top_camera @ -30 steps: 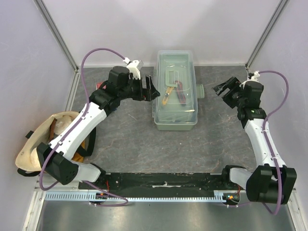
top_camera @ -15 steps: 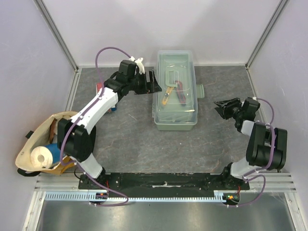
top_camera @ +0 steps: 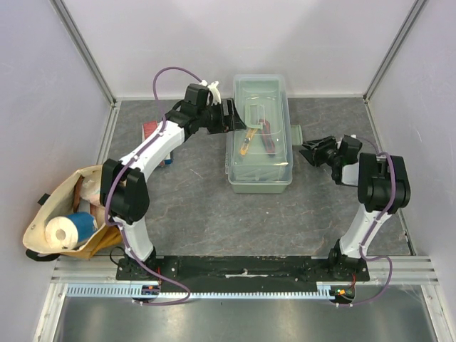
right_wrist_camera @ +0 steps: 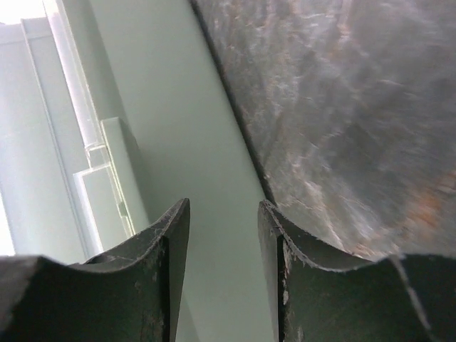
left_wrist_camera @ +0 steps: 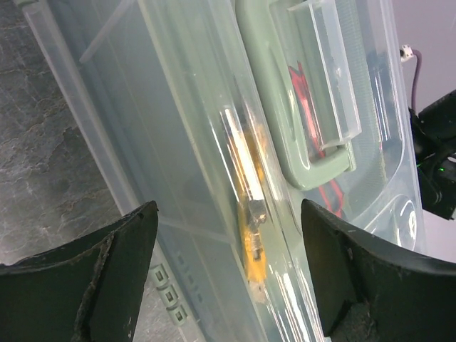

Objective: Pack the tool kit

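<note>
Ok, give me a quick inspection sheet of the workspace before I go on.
Surface: grey stone-look table, no spills seen.
Job's things: pale-green toolbox, clear lid down, yellow-handled and red tools visible inside.
Clutter: tan cloth bag holding a paper roll, left edge; red-and-blue packet by the left arm.
Hands: left hand wide open at the toolbox's left side; right hand fingers partly apart, empty, by its right side.
Cables: purple cable looped above the left arm, off the toolbox.
Surroundings: pale walls, nothing else seen.
</note>
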